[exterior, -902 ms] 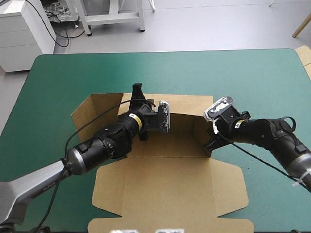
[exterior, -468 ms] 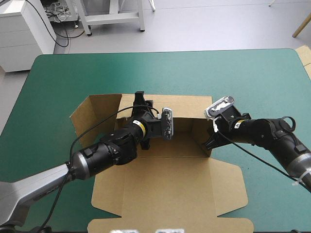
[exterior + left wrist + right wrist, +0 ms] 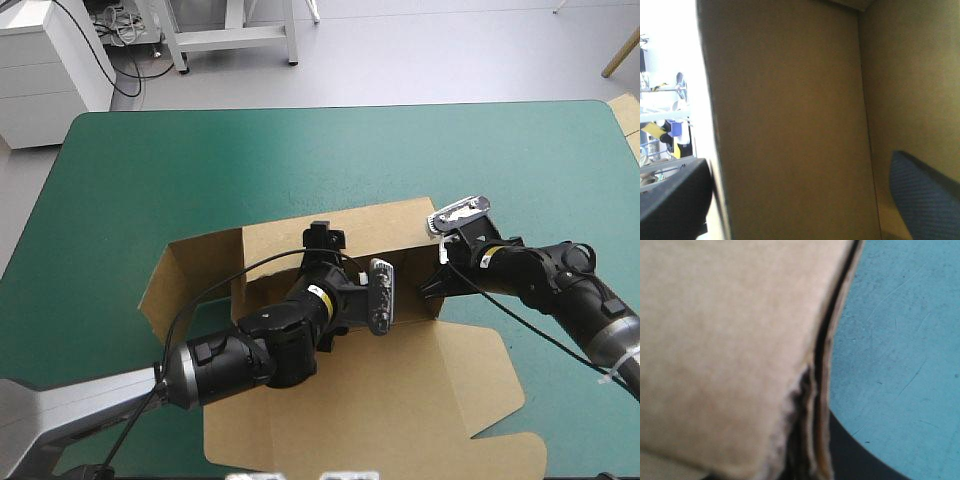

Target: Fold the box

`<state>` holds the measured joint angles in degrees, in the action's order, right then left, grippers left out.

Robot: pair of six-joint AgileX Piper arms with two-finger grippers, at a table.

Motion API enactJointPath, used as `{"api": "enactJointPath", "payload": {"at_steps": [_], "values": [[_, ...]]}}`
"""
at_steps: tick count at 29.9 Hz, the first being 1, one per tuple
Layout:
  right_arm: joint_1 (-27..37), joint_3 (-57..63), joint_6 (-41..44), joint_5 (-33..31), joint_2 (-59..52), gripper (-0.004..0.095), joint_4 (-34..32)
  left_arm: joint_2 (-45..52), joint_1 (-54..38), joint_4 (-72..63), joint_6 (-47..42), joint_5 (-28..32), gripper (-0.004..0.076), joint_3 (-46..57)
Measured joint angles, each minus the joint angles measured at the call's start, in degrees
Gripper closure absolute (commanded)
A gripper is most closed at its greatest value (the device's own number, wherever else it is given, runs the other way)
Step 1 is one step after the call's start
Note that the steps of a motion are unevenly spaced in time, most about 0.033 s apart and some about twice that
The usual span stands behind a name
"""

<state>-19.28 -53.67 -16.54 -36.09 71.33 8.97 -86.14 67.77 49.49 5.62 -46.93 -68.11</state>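
From above, the brown box (image 3: 400,390) lies at the middle of the teal-green bench (image 3: 150,170). It sits skewed to the bench's edges, with its rear and side walls raised and its lid flat toward the near edge. The left pincer (image 3: 322,236) reaches over the tray to the rear wall. The right pincer (image 3: 432,285) sits at the right wall's near corner.

In the left wrist view, the black fingers (image 3: 925,195) stand wide apart. An upright brown wall is between them, one finger outside it and the other inside the tray, and neither visibly presses the board.

In the right wrist view, brown board fills most of the field, and its doubled edge runs down into the pincer. One black finger (image 3: 860,460) shows against the outer face, over the teal-green cover, so this pincer is clamped on the box's wall.
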Motion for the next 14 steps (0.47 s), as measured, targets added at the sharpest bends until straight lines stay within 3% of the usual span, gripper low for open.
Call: {"api": "enactJointPath", "payload": {"at_steps": [4,8,12,14], "values": [[0.0,0.0,1.5,0.1,0.0,0.0928,-1.3,-0.3,4.5,-0.6,0.0,-2.5,0.0108,-3.2],[0.0,0.0,2.1,0.2,0.0,0.0928,-1.6,-0.4,6.7,-4.6,0.7,-5.4,0.034,-7.6],[0.0,0.0,2.7,0.2,0.0,0.0928,-1.8,-0.4,7.0,-13.9,5.2,-9.7,0.0423,-12.8],[0.0,0.0,2.8,0.3,0.0,0.0928,-1.9,-0.4,7.0,-17.8,8.9,-11.3,0.0524,-14.9]]}}
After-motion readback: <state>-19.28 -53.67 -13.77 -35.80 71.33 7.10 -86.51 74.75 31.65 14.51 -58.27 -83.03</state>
